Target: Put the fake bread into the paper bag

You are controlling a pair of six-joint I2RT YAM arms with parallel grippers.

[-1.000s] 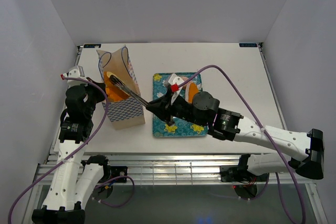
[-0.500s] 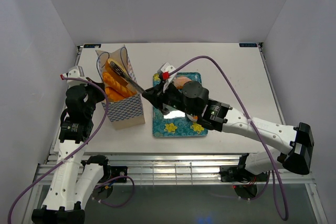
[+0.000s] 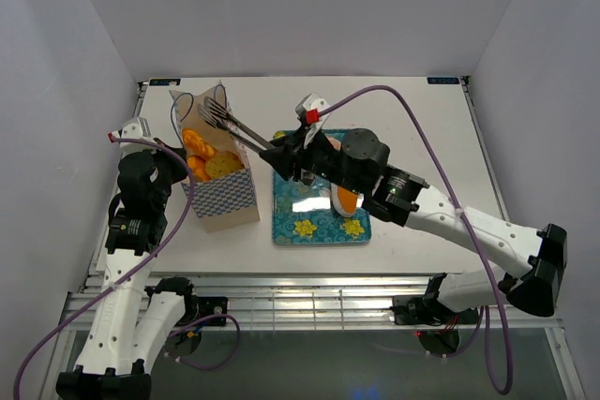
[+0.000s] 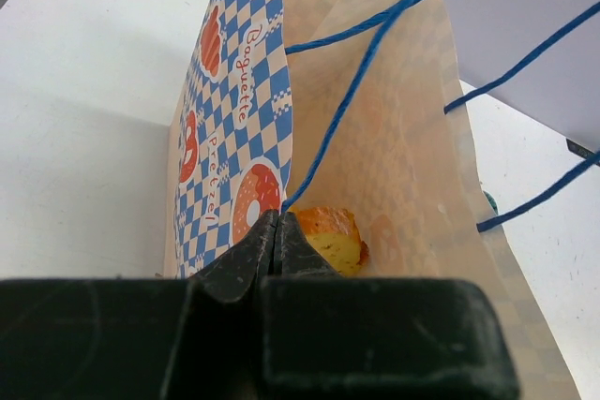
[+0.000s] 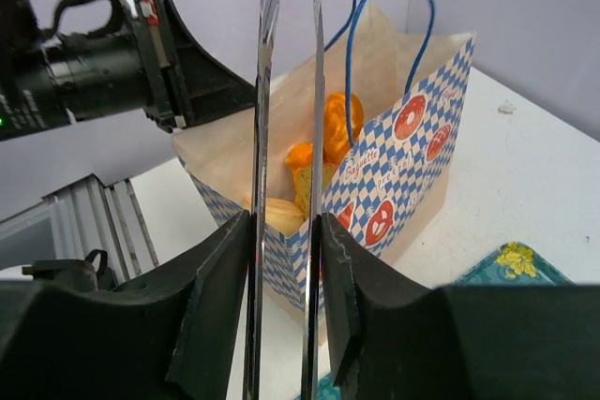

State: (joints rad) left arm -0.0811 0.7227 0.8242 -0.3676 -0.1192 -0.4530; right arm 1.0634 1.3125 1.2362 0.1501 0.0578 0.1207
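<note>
Table (image 3: 422, 128): white, and it carries everything below; my two arms reach in from its near edge.
Paper bag (image 3: 225, 199): stands upright on the table's left side, mouth open to the top. It has a blue-and-white checked band high on its walls and cream paper below.
Tray (image 3: 305, 213): teal with a flower print, flat on the table just right of the bag; my right arm crosses over it.
Tongs (image 3: 239, 128): long metal pair with forked tips, slanting up to the left. The tips are over the bag's open mouth, a narrow gap between them and nothing in it.
Cord handles (image 5: 349, 63): thin blue loops rising above the bag's rim.
Fake bread (image 3: 222, 165): several orange and tan pieces lie inside the bag, down near its bottom. One more orange piece (image 3: 346, 200) is on the tray, partly under my right arm.
Right claw (image 5: 284, 227): my fingers press on the tongs' two blades from either side, so I am gripping the tongs and nothing else.
Left claw (image 4: 278, 227): jaws pinched together on the bag's upper edge at its near left corner.
</note>
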